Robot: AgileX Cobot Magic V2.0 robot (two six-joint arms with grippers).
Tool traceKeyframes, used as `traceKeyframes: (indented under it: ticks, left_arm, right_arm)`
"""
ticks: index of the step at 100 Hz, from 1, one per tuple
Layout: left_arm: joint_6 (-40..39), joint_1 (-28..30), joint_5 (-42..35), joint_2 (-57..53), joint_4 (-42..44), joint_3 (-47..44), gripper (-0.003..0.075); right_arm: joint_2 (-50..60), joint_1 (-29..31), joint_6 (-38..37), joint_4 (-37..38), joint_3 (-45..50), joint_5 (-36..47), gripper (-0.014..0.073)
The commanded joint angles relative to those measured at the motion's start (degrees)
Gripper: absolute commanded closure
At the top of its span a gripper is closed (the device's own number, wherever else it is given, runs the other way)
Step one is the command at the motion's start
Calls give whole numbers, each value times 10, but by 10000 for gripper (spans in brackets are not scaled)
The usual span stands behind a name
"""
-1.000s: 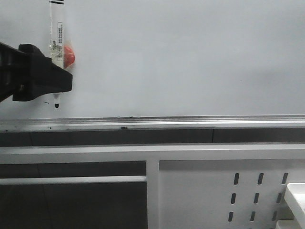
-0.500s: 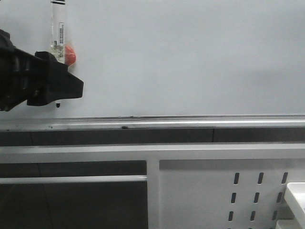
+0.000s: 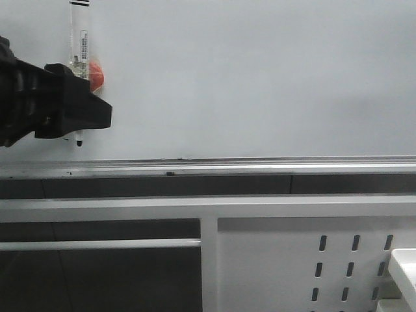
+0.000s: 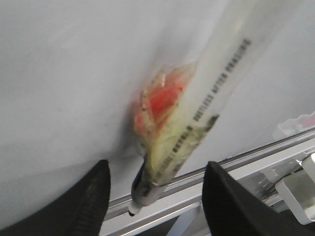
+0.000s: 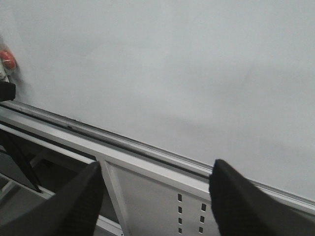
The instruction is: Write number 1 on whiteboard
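The whiteboard [image 3: 260, 78] fills the upper part of the front view, and no number 1 shows on it in any view. A white-bodied marker [image 3: 78, 39] hangs upright against the board at the far left, tip [image 3: 78, 142] down, with a red blob [image 3: 96, 73] stuck beside it. My left gripper [image 3: 84, 123] is open around the marker's lower part. In the left wrist view the marker [image 4: 216, 83] and the red blob [image 4: 162, 101] lie between the spread fingers without touching them. My right gripper [image 5: 157, 167] is open and empty, facing the whiteboard [image 5: 172, 64].
A silver ledge [image 3: 260, 164] runs along the board's lower edge. Below it stands a white metal frame with perforated slots [image 3: 325, 260]. A white object [image 3: 404, 266] pokes in at the bottom right corner.
My left gripper has moved right along the board and now covers the marker's lower part; in the last half second it rose slightly. The marker has stayed in place.
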State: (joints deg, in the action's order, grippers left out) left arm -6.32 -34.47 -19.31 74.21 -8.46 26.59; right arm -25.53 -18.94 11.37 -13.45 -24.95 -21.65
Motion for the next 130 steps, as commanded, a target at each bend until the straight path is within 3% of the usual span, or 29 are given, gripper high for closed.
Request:
traceKeyframes:
  ticks: [1, 53, 65, 94, 122, 130]
  left_arm:
    - [-2, -1, -72, -18, -10, 22, 334]
    - [-2, -1, -105, -19, -10, 26, 337]
    - [-2, -1, -117, -19, -10, 26, 416]
    - [-2, -1, -124, -19, 2, 26, 741]
    - [-1, -3, -22, -44, 135, 26, 740]
    - [-1, -17, 22, -72, 202, 27, 740]
  right_arm:
    - [-8, -2, 5, -5, -20, 38, 173]
    - [-8, -2, 5, -5, -20, 38, 173]
    - [-8, -2, 5, -6, -20, 38, 173]
    - [-8, -2, 5, -7, -20, 38, 173]
    - [-8, -13, 6, -28, -28, 6, 173]
    - [-12, -43, 49, -47, -48, -38, 173]
